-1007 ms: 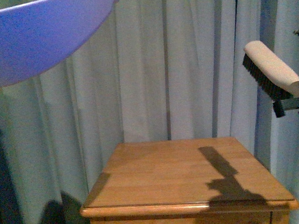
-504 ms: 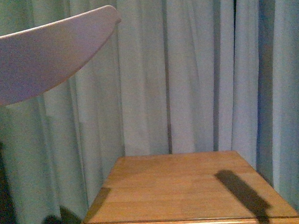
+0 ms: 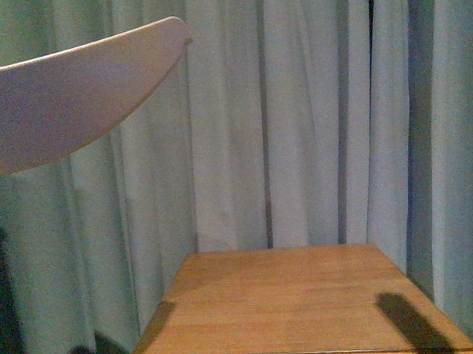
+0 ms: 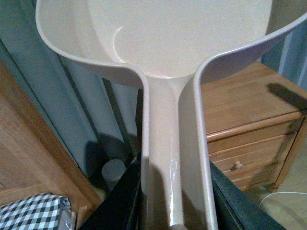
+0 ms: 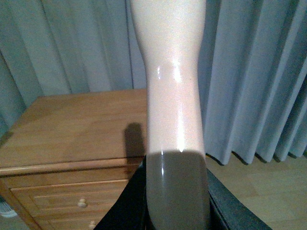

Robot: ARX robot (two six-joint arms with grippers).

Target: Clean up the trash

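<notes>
The beige dustpan [image 3: 63, 99] hangs high at the left of the front view, tilted up towards the right. In the left wrist view its empty pan [image 4: 177, 38] fills the upper part, and my left gripper [image 4: 175, 206] is shut on its long handle. My right gripper [image 5: 176, 206] is shut on the brush [image 5: 172, 96], whose smooth beige handle runs away from the camera. Neither the brush nor my right arm appears in the front view, only a shadow [image 3: 410, 319] on the table. No trash shows in any view.
A wooden nightstand [image 3: 292, 302] with knobbed drawers [image 4: 236, 165] stands before pale curtains [image 3: 296, 101]. Beside it on the floor is a grey cylinder [image 4: 114, 172], and black-and-white checked bedding lies on a wooden bed, with a wooden panel [image 4: 24, 143] above the bedding.
The brush has left the front view to the right, and its shadow has slid to the nightstand's right edge. The dustpan has sunk a little in the picture.
</notes>
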